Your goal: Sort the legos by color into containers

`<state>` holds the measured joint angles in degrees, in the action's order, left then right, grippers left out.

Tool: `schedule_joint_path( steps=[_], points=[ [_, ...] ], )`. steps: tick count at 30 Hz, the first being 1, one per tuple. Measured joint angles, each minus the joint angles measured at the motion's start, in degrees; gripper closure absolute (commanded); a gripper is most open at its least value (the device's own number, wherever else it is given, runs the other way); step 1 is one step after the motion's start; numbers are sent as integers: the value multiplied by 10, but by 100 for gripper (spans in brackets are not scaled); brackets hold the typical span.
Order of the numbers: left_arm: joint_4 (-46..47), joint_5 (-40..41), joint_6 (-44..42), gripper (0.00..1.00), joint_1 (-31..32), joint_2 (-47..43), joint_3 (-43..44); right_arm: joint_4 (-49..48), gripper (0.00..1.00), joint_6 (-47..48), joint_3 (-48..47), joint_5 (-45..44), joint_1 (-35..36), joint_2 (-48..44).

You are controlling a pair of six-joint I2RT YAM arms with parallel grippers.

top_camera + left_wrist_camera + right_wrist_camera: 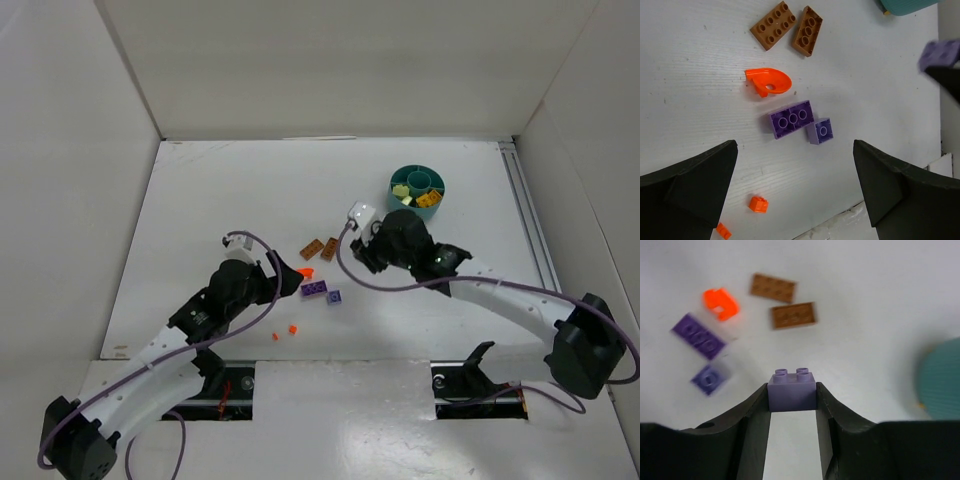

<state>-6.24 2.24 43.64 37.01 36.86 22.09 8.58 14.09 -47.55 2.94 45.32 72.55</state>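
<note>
My right gripper (792,395) is shut on a lavender brick (792,389) and holds it above the table, left of the teal dish (942,382). The left wrist view shows that brick at its upper right edge (940,52). My left gripper (795,167) is open and empty, above the table near a purple brick (791,118), a small lavender brick (821,131), a curved orange piece (768,81) and two brown bricks (774,25) (808,30). Two tiny orange bricks (759,204) (723,231) lie nearer the table's front edge. The dish (418,192) holds light green and yellow-orange bricks.
White walls enclose the table on the left, back and right. A metal rail (528,215) runs along the right edge. The table's near edge (840,220) lies by the arm bases. The two arms (215,305) (480,285) stand close together around the loose bricks.
</note>
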Motion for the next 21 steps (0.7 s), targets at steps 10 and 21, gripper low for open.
schedule_joint_path(
  steps=[10,21],
  points=[
    [9,-23,-26,0,0,115,23,51,73,68,-224,-26,-207,96],
    [19,-38,-68,0,0,224,81,105,73,130,-407,-3,-299,324]
  ],
)
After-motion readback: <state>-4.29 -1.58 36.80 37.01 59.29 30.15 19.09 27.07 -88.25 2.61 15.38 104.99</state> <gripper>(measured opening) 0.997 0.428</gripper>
